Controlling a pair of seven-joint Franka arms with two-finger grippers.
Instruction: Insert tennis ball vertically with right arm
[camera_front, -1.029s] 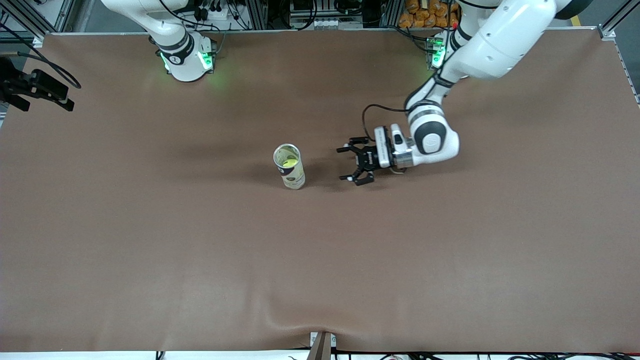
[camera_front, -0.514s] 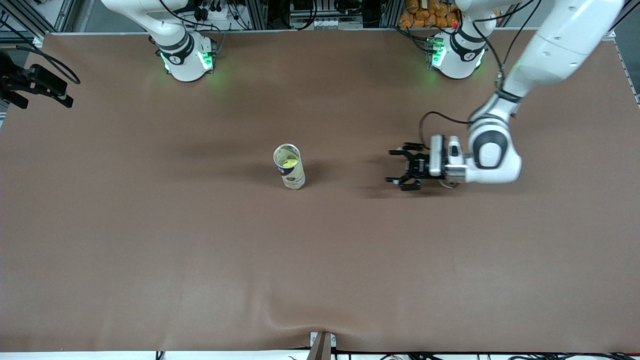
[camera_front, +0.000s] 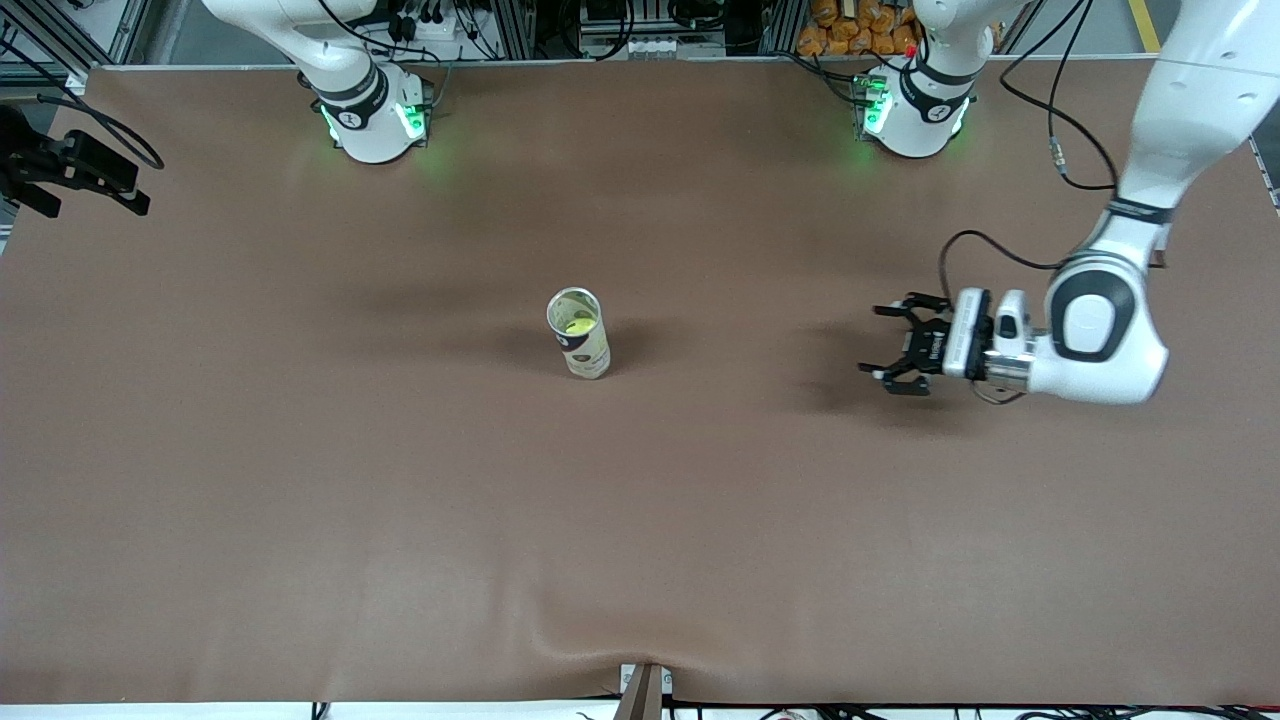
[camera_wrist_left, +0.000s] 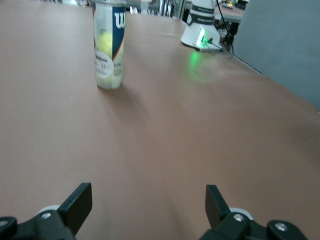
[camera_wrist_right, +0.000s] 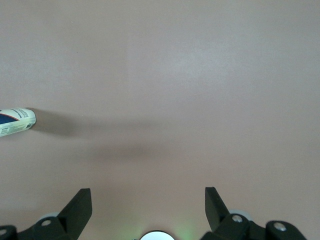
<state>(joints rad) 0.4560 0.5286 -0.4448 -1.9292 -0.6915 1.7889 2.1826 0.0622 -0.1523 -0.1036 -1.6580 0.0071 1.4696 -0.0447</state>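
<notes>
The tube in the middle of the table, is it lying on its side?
No, the tube stands upright on the brown table, its open mouth facing up with a yellow tennis ball visible inside.

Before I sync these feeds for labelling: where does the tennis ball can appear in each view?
Front view: tennis ball can upright mid-table, ball inside.
Left wrist view: can upright, ahead of the open left gripper.
Right wrist view: only its base at the edge.
Shared landmark: the brown table.
</notes>
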